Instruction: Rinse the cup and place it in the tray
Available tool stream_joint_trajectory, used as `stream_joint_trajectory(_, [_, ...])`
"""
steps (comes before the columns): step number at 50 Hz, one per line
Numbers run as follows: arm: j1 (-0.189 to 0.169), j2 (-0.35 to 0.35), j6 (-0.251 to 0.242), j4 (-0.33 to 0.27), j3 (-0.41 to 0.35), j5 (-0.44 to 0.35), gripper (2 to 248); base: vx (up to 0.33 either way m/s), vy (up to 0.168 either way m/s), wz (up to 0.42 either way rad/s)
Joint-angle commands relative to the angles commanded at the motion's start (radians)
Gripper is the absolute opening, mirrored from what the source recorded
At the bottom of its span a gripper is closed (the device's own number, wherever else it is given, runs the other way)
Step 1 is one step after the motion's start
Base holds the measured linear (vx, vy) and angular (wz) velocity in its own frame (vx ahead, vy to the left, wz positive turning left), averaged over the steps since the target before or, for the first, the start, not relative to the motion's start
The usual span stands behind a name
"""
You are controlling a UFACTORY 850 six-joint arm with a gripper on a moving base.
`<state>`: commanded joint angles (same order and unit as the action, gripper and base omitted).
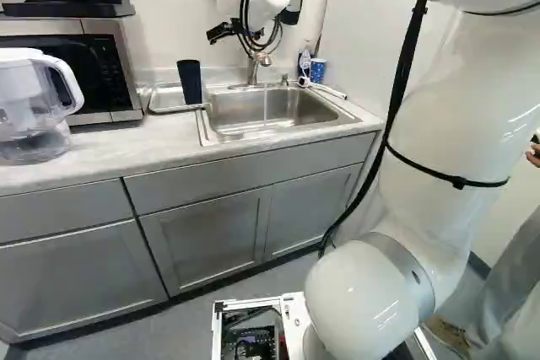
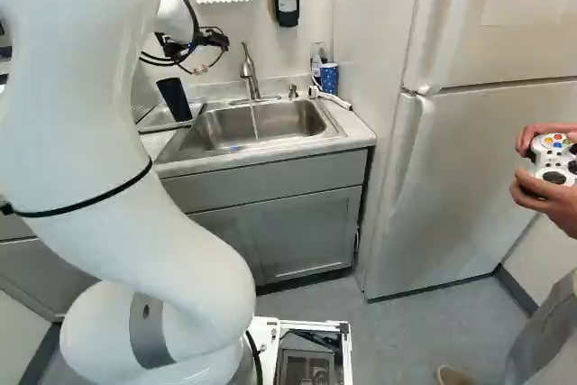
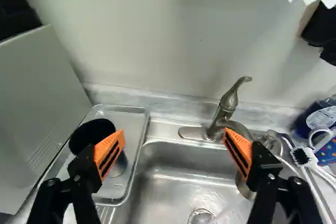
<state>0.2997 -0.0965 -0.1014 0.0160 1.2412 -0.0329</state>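
Observation:
My gripper (image 2: 215, 40) is raised over the counter by the sink, partly hidden by the arm. The wrist view shows the gripper (image 3: 174, 142) wide open, nothing between its orange pads. A dark cup (image 1: 190, 82) stands upright in the metal tray (image 1: 165, 108) left of the sink. In the wrist view the cup (image 3: 90, 134) is below and beyond one finger, which covers part of it; the tray (image 3: 137, 121) extends around it. Water runs from the faucet (image 2: 249, 69) into the sink (image 2: 279, 119).
A microwave (image 1: 105, 73) and a clear pitcher (image 1: 29, 103) stand left of the tray. Right of the faucet are a blue dotted cup (image 2: 329, 77), a bottle and a white brush (image 3: 310, 158). A fridge (image 2: 469, 169) is at the right; a paper towel roll hangs above.

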Motion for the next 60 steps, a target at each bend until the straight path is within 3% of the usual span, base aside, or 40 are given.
stream_joint_trajectory(31, [-0.056, -0.059, 0.0, 0.0, 0.111, 0.0, 247, 0.0, 0.0, 0.0])
stream_joint_trajectory(60, [-0.085, -0.198, 0.0, 0.0, 0.269, 0.0, 247, 0.0, 0.0, 0.0])
